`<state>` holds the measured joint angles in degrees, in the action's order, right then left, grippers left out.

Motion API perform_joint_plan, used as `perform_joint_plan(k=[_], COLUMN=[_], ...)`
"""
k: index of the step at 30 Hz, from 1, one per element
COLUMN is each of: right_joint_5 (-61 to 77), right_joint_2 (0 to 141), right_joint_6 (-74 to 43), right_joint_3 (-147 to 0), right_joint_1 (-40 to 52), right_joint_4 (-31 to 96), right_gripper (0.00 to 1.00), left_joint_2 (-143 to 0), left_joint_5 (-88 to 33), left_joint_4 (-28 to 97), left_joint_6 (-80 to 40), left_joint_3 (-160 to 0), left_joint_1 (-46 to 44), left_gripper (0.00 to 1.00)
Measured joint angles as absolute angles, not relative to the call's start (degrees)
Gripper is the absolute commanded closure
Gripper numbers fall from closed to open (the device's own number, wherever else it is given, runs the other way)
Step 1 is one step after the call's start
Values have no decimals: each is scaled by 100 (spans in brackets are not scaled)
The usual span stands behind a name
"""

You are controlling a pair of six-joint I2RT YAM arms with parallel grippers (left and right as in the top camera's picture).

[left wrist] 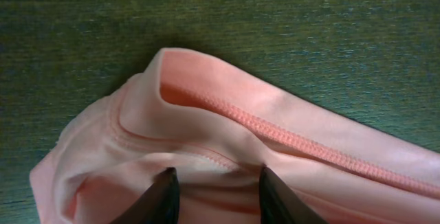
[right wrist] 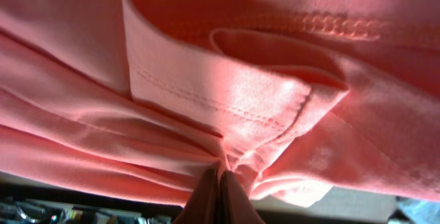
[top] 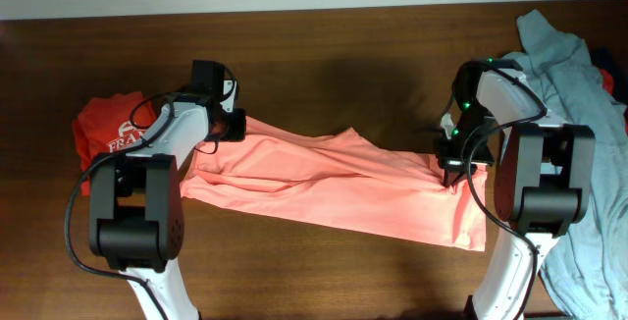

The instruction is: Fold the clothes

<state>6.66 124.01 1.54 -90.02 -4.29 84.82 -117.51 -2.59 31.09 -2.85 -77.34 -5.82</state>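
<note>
The pink top (top: 334, 183) lies drawn out in a long band across the middle of the dark wood table (top: 343, 55). It looks thin, limp and light, so it will likely sag and crease wherever it is not held, and the stitched hems seem the best places to grip. At its left end the left gripper (left wrist: 216, 183) is open around a thick fold of hem, its fingers part-way in, while the right gripper (right wrist: 221, 183) is pinched tight on gathered cloth at the right end.
</note>
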Motion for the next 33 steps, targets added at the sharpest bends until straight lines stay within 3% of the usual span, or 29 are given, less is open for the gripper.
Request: perform_joint_plan(k=[3,5,8,14,23,33], right_joint_5=[668,668,644,642,617,600], right_joint_2=[12401,12401,12401,12401,12401,12095], right_joint_6=[145,123,141,137,143,115], right_joint_3=[-8986,-8984,-8982,-8980,-8978,-9697], right_joint_1=[-429,-429,-429,-429,-429,-429], right_joint_4=[8667,8676,8678,8643,8235,8178], right_gripper=[91,77,74,74,81,73], left_joint_2=[-11751,-11751,-11751,-11751,-11622,-10969], left_joint_5=[-257,-259,-257,-259,-467,-1337], left_joint_4=[3109,3109,3109,3109,3607,3594], left_joint_6=[-285,-285,-285,-285,-281,449], left_joint_3=[-7734,-7734,-7734,-7734,-7846,-8296], left_joint_1=[-582,-582,-582,-582,-585,-1212], left_gripper=[62,62,62,61,45,25])
